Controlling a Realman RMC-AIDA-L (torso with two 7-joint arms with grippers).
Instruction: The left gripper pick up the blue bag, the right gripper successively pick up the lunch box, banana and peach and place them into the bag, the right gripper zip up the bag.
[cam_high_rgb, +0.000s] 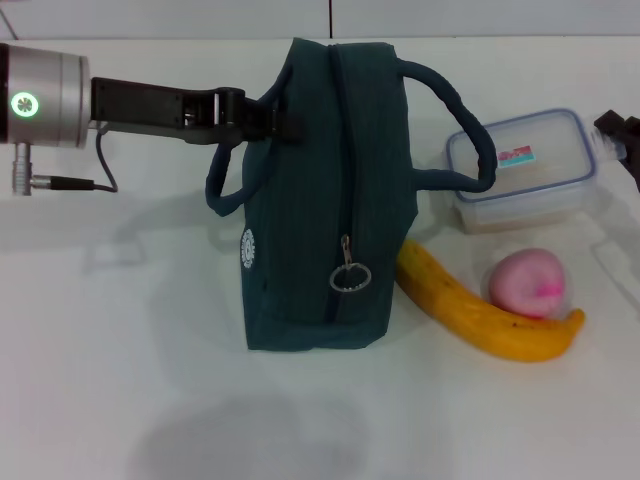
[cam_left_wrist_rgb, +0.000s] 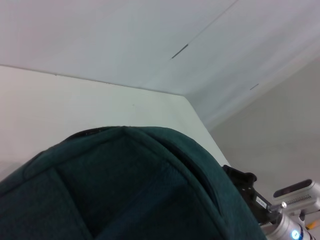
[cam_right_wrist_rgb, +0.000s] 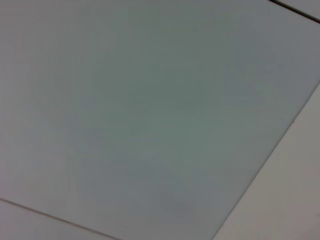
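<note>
Left gripper seemingly clenched on the dark teal fabric bag's handle; a shallow pinch could slip

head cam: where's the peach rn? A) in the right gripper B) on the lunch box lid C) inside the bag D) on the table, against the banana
D: the peach sits on the table touching the banana, in front of the lunch box and outside the bag.

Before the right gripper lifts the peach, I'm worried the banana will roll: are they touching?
Touching. The head view shows the peach resting against the banana's inner curve with no gap visible between them.
</note>
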